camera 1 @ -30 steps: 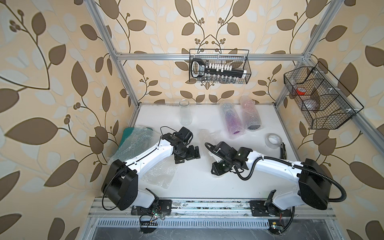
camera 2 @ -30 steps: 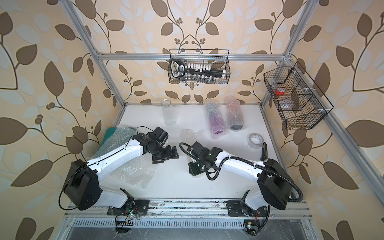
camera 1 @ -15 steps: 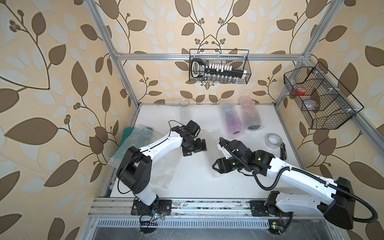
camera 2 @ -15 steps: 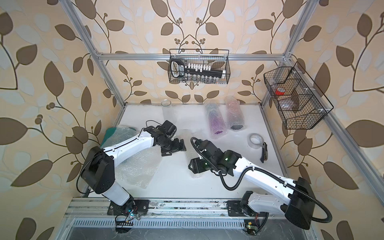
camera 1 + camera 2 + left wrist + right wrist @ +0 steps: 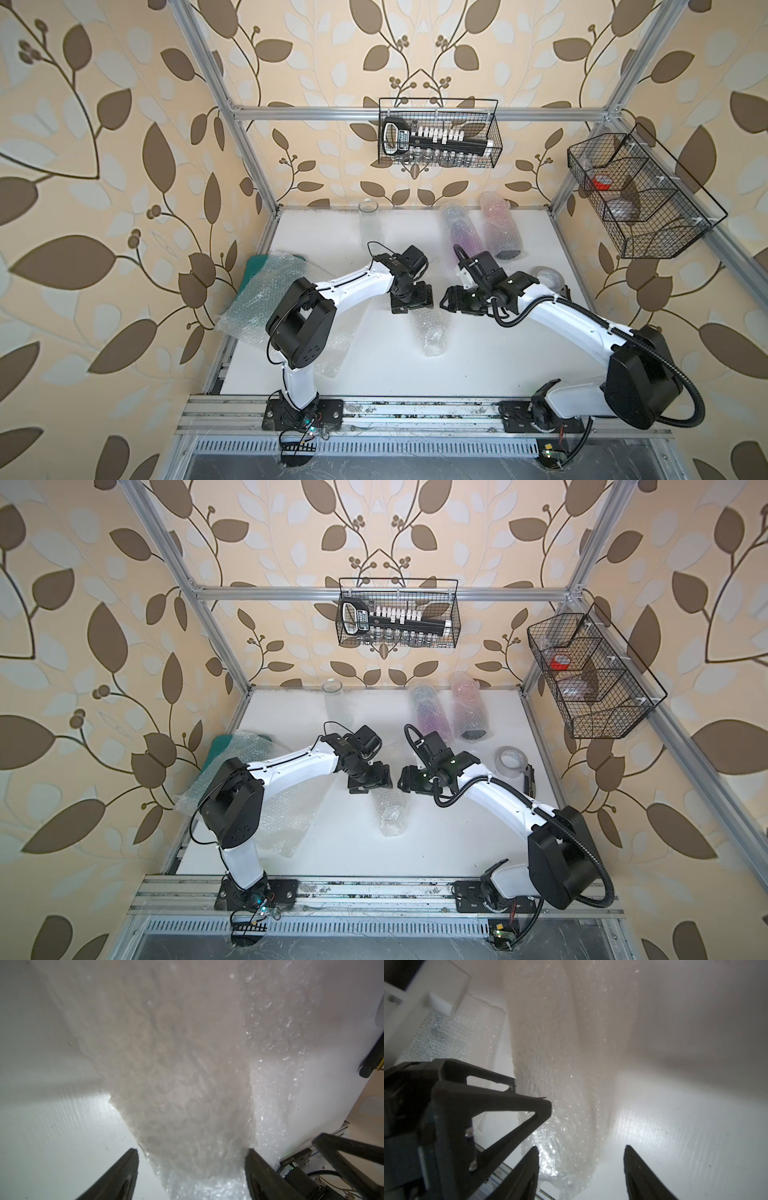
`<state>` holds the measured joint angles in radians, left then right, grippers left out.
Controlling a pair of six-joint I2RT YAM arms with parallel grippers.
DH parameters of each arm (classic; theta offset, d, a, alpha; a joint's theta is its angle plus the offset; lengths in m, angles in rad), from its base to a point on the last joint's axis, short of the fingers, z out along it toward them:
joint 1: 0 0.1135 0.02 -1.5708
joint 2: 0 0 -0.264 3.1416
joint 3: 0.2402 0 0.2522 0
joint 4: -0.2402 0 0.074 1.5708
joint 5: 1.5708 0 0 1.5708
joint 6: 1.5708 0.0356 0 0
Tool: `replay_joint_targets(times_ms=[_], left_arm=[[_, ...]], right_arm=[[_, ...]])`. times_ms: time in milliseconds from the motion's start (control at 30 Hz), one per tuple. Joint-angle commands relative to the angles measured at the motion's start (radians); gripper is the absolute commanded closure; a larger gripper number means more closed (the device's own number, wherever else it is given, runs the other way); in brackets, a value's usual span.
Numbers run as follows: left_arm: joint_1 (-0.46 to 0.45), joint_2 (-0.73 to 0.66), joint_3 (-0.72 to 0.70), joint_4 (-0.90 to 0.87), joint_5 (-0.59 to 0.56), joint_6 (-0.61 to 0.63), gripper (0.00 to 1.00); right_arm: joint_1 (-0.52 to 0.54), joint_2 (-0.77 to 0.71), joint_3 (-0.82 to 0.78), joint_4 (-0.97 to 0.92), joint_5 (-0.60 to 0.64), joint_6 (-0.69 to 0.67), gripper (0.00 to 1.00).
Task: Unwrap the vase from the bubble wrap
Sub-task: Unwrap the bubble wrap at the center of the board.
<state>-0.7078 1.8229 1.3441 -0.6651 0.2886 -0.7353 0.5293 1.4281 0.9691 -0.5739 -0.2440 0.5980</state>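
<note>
- vase [image 5: 434,334] lies on its side at the middle of the surface [image 5: 498,374], bubble wrap [image 5: 187,1084] still fully on.
- left hand [image 5: 191,1150] has slid over its far end; jaws wide, straddling the bundle, now narrowing.
- right hand [image 5: 580,1147] has opened up and shifted to that same end; jaws apart, holding nothing.
- Read: 2-hand peel being set up, 0 wrap freed.

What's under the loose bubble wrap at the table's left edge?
A teal thing pokes out from under the bubble wrap at its far end. The rest is covered, so I cannot tell what it is.
</note>
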Motion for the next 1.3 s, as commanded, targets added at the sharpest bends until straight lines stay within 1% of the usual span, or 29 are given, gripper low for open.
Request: replay_joint_targets(times_ms=[0,200,333,467,500,600,667,833,933,1067,1167,1267], left_arm=[[-0.009,-0.01,-0.004,-0.03,-0.022,0.002,0.24],[-0.01,-0.014,-0.015,-0.035,-0.021,0.008,0.35],[-0.01,-0.013,-0.024,-0.028,-0.017,0.008,0.44],[-0.01,-0.018,-0.031,-0.028,-0.018,0.009,0.48],[-0.01,-0.02,-0.036,-0.027,-0.018,0.008,0.5],[-0.011,-0.024,-0.047,-0.023,-0.02,0.008,0.54],[-0.013,-0.021,-0.049,-0.022,-0.017,0.007,0.56],[-0.013,-0.018,-0.047,-0.024,-0.019,0.008,0.66],[-0.012,-0.02,-0.051,-0.027,-0.027,0.012,0.76],[-0.012,-0.018,-0.061,-0.028,-0.034,0.016,0.91],[-0.013,-0.018,-0.067,-0.028,-0.039,0.021,0.99],[-0.012,-0.02,-0.066,-0.037,-0.052,0.029,1.0]], right_arm=[[0.002,0.023,-0.014,0.015,-0.05,-0.021,0.4],[0.002,0.024,-0.07,0.018,-0.046,-0.021,0.44],[0.0,0.022,-0.093,0.015,-0.044,-0.027,0.47],[0.002,0.049,-0.112,0.046,-0.061,-0.027,0.49],[0.002,0.059,-0.112,0.055,-0.064,-0.027,0.5],[0.002,0.091,-0.101,0.073,-0.073,-0.027,0.63],[0.004,0.106,-0.095,0.075,-0.081,-0.029,0.7],[0.008,0.098,-0.103,0.076,-0.08,-0.033,0.8],[0.007,0.086,-0.112,0.078,-0.08,-0.031,0.87],[0.008,0.065,-0.121,0.075,-0.071,-0.038,0.93],[0.006,0.041,-0.137,0.086,-0.058,-0.05,0.97],[0.004,0.026,-0.155,0.078,-0.039,-0.065,1.0]])
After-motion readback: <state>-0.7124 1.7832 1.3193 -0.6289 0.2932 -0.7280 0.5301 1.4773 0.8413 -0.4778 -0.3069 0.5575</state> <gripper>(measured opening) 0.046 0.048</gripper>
